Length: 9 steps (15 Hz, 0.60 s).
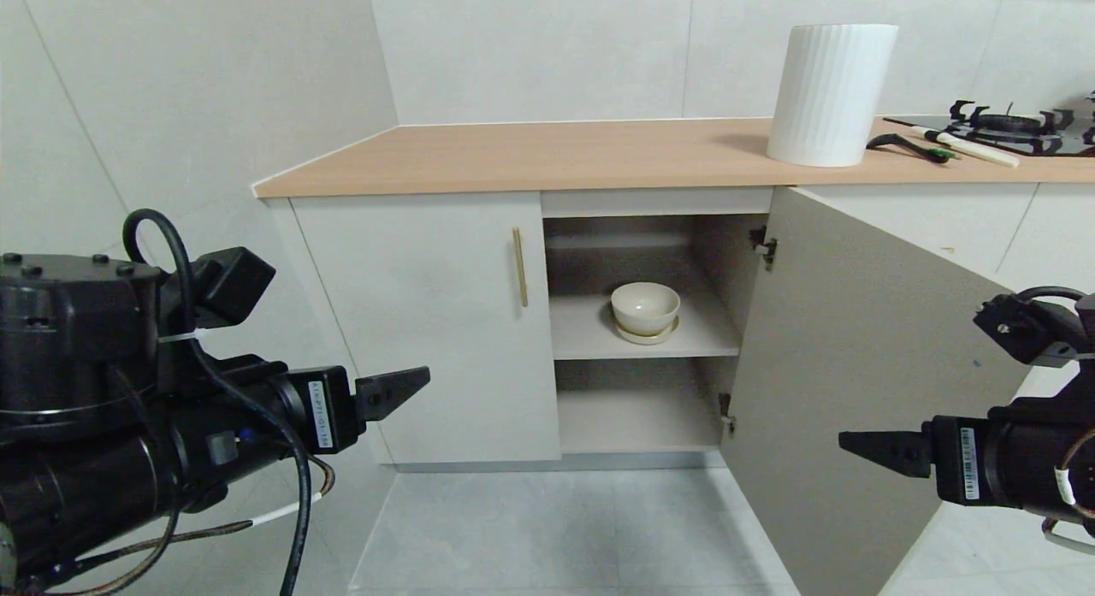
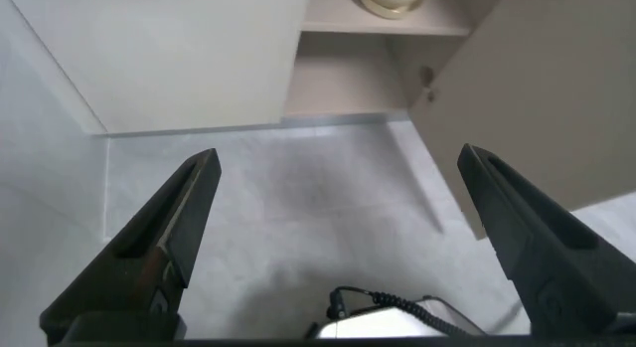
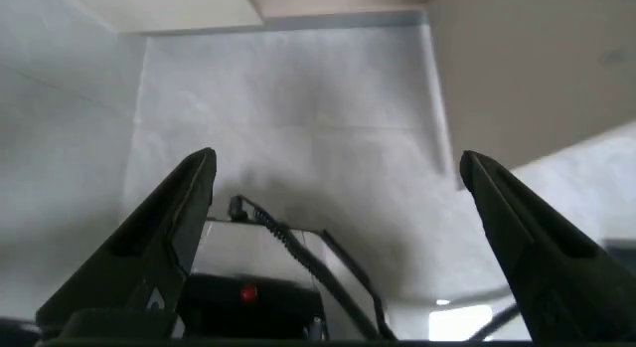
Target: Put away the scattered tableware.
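Where cabinet door (image 1: 855, 365) stands open, bowl (image 1: 645, 306) on saucer (image 1: 647, 337) on shelf (image 1: 590, 333).

left claw (image 2: 338, 158), right claw (image 3: 338, 158): black pointed wedges | cable (image 1: 154, 211): black, looped | wrist labels (image 1: 318, 415): white

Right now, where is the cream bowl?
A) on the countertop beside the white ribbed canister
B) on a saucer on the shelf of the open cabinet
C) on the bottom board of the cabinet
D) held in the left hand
B: the cream bowl sits on a saucer on the shelf inside the cabinet, whose right door stands open.
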{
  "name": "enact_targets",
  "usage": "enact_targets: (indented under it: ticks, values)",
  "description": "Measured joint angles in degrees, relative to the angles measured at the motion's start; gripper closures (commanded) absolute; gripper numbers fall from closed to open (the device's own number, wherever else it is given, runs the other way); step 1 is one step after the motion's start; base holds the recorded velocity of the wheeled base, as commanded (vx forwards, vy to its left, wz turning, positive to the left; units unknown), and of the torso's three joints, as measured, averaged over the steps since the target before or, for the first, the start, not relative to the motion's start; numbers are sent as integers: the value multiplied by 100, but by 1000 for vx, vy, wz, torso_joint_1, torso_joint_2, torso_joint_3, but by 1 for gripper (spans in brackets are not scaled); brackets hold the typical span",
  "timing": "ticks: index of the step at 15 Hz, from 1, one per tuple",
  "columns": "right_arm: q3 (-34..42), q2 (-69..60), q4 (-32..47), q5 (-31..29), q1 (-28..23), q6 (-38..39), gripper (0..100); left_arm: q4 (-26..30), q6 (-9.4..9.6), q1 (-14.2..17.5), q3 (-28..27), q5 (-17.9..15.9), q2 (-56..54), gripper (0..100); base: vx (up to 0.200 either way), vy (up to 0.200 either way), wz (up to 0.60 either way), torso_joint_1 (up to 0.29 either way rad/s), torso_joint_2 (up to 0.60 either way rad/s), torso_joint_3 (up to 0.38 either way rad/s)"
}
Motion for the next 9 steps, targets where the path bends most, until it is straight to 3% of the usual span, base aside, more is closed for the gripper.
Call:
enact_targets:
  ticks: [1,5,9]
  values:
    - [-63,-11,178,0,-5,0,0,-6,2,0,-1,0,0,0,0,-200,0,-2,-7,2]
    - [-343,-104,1195,-77,-62,-252,0,-6,0,-6,-1,-11,0,0,0,0,0,0,0,0]
    - [-544,-278,1566,-791,-517,-631,0,-4,0,0,5,-7,-4,0,0,0,0,0,0,0]
